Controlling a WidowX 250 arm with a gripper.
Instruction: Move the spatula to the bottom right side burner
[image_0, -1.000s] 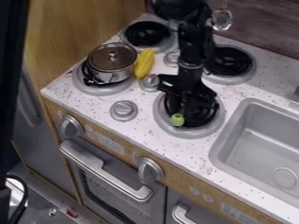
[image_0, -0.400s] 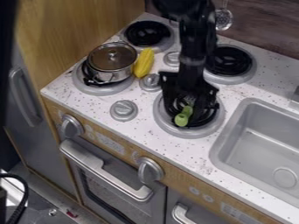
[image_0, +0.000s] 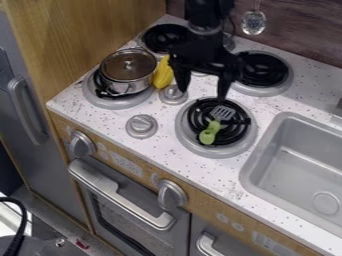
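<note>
Judge placing done, with spatula (image_0: 212, 129) lying on coils of bottom right burner (image_0: 217, 150), green handle towards oven. See gripper (image_0: 202, 94) just behind, fingers spread wide, holding nothing. Next, probably raise and back away, minding yellow toy (image_0: 164, 73), small knob (image_0: 173, 93) and lidded pot (image_0: 127, 68) alongside.
</note>
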